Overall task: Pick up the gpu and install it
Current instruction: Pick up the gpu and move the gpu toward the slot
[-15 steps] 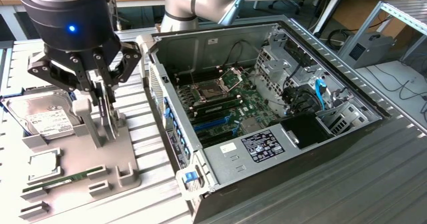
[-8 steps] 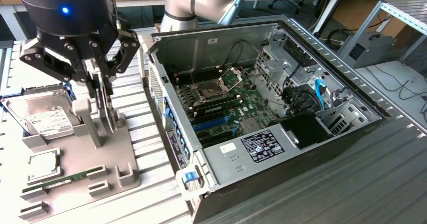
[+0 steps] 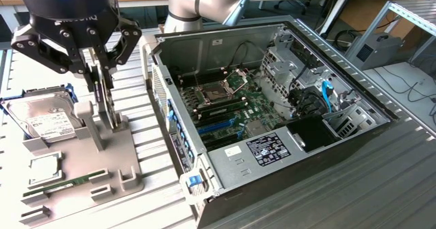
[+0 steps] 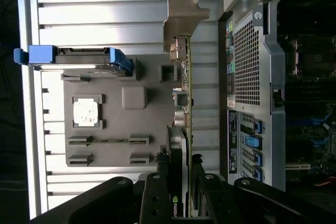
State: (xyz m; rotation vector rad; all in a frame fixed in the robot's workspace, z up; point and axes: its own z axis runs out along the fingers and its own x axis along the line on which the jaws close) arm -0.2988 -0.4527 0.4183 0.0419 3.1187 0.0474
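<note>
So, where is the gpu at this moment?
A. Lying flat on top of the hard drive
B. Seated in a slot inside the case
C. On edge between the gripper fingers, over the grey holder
C: the gpu stands on edge with the gripper closed on it from both sides, over the grey holder and outside the case.

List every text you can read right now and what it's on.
"NVIDIA": on the gpu, at the end gripped by the gripper.
Print on the gripper's body: too blurred to read.
White label on the hard drive: too small to read.
Black label in the case: too small to read.
</note>
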